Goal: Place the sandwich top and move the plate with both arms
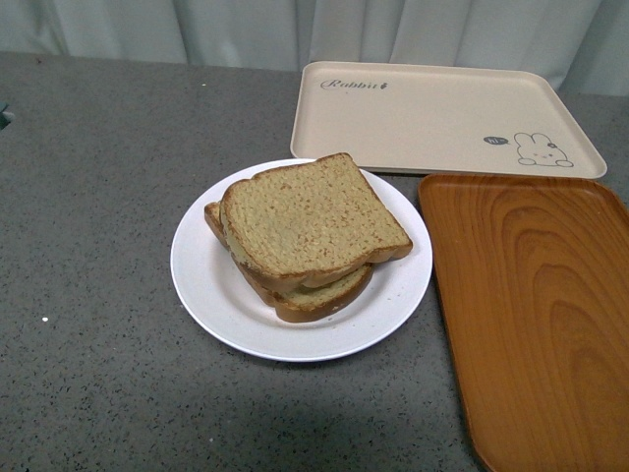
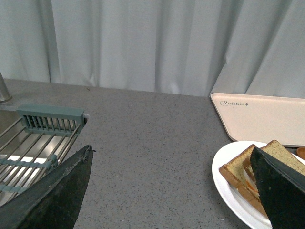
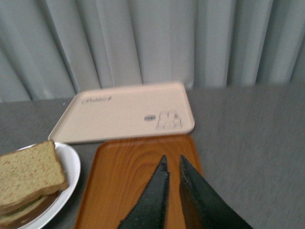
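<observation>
The sandwich top (image 1: 313,220), a tan speckled slice with a brown crust, lies on a lower slice on the round white plate (image 1: 201,280). Neither arm shows in the front view. In the left wrist view my left gripper (image 2: 171,157) stands open over the grey counter, its right finger partly covering the sandwich top (image 2: 238,166) and the plate (image 2: 224,183). In the right wrist view my right gripper (image 3: 172,160) is open with nothing in it, above the wooden tray. The plate (image 3: 71,169) and sandwich top (image 3: 28,169) show off to one side.
A beige rabbit-print tray (image 1: 442,118) sits behind the plate. An orange-brown wood-grain tray (image 1: 536,315) lies to the plate's right. A sink with a rack (image 2: 43,138) shows in the left wrist view. A pale curtain closes off the back.
</observation>
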Controlling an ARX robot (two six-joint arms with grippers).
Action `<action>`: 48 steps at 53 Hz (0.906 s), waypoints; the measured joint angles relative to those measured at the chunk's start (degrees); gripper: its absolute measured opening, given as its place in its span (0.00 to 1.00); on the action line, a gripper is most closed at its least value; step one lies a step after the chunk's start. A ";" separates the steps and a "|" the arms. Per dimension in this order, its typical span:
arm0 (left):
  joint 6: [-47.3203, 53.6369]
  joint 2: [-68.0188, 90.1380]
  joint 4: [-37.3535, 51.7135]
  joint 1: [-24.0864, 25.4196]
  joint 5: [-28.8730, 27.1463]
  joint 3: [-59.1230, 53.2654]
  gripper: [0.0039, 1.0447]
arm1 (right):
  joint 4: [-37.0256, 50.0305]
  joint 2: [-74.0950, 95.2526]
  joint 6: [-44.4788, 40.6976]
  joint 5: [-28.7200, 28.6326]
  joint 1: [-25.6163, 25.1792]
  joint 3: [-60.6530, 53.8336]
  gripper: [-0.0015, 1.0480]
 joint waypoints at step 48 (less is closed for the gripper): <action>-57.51 41.29 -0.46 -9.92 -7.61 7.23 0.94 | 5.11 -2.05 -5.73 -0.02 0.00 -1.66 0.10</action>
